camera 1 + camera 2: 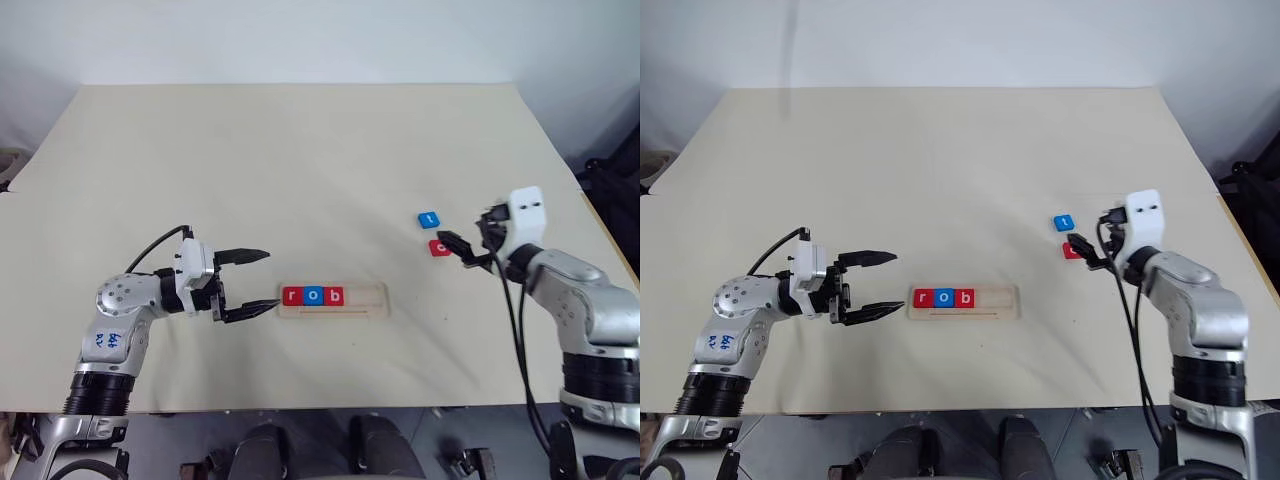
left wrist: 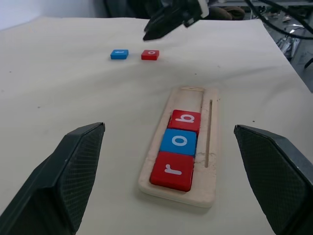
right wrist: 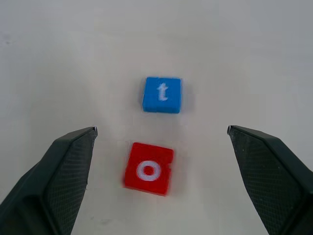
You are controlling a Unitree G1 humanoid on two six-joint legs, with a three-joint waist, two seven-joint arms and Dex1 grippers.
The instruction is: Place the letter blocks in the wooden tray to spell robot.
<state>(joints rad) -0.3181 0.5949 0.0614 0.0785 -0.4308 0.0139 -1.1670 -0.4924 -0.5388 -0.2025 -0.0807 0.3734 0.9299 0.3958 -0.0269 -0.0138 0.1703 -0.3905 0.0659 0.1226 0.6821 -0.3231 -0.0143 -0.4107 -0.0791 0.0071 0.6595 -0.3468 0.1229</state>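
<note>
The wooden tray (image 1: 334,302) lies on the table (image 1: 300,160) in front of me, its long side running left to right. Three letter blocks already sit in its groove, touching one another from the left end: a red r (image 1: 292,296), a blue o (image 1: 313,296) and a red b (image 1: 335,296). The right part of the groove is bare wood, with room, I judge, for the two letters that are missing.

Those two lie loose on the table, well apart from the tray at about two o'clock from it: the red o (image 3: 148,169) and, just beside it at about eleven o'clock in the head view, the blue t (image 3: 163,94). So I count the word as three fifths done: "rob" stands, and the o and then the t are left to go in.

My right gripper (image 1: 462,248) hovers over the red o with its jaws spread wide and nothing between them; the block lies below my fingers (image 3: 58,176) on the table, not yet gripped. I take the o to be my next pick.

My left gripper (image 1: 250,282) hovers just beside the tray's left end, at nine o'clock from it, jaws apart and empty, pointing along the tray.
</note>
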